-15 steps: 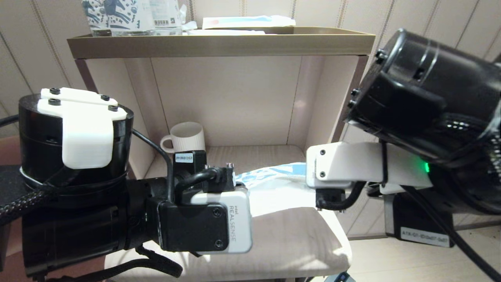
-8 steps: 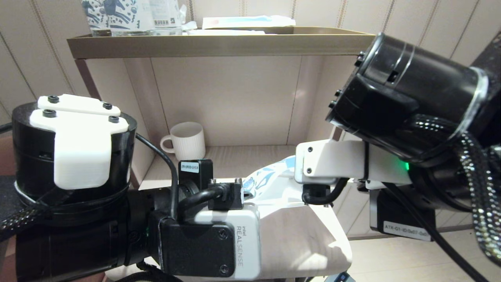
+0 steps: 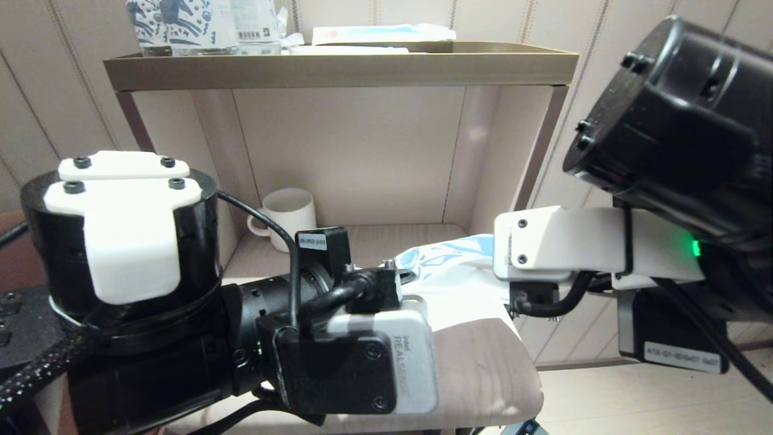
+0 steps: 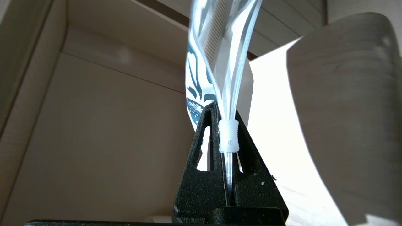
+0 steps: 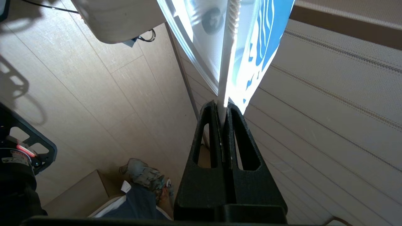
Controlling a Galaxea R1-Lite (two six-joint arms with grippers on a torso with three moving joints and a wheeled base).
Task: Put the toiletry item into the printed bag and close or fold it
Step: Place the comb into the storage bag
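The printed bag (image 3: pixel 450 266), white with a blue leaf print, hangs stretched between my two grippers over the lower shelf board. In the left wrist view my left gripper (image 4: pixel 224 110) is shut on the printed bag (image 4: pixel 216 47) at its zip strip, with the small white slider (image 4: pixel 228 136) sitting between the fingers. My right gripper (image 5: pixel 222 105) is shut on the other end of the zip edge of the bag (image 5: pixel 260 40). In the head view the left fingertips show just past their wrist camera, and the right fingers are hidden behind theirs. A dim round shape (image 5: pixel 211 19) shows through the bag's wall. The toiletry item is not plainly seen.
A white ribbed mug (image 3: pixel 287 217) stands at the back left of the open cabinet. The brown tray top (image 3: pixel 338 66) carries a horse-patterned package (image 3: pixel 199 24) and a flat packet (image 3: pixel 380 33). The pale board (image 3: pixel 477 362) ends in a rounded front edge, with floor beyond.
My left arm has shifted right with its wrist turning. The right arm swung in to the left, then back out to the right. Both grippers kept hold of the bag.
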